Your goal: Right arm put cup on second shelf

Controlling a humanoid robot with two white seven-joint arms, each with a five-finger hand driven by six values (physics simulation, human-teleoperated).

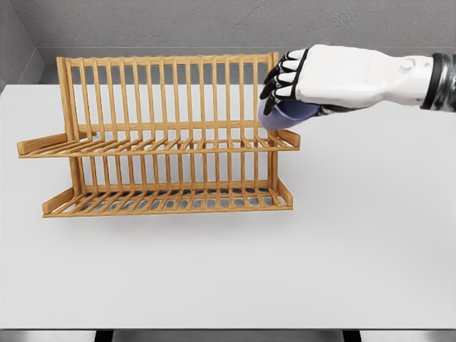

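A wooden two-tier dish rack (164, 139) stands on the white table, left of centre. Its upper shelf (157, 146) and lower shelf (167, 201) are both slatted. My right hand (288, 82) reaches in from the right edge and hovers at the rack's top right corner. Its fingers are curled over a blue-purple cup (285, 114), which hangs tilted just above the right end of the upper shelf. Most of the cup is hidden under the palm. Whether the cup touches the shelf I cannot tell. The left arm is out of view.
The white table (356, 235) spreads wide in front of and to the right of the rack. A grey wall runs behind the table's far edge. The table's front edge lies near the bottom of the picture.
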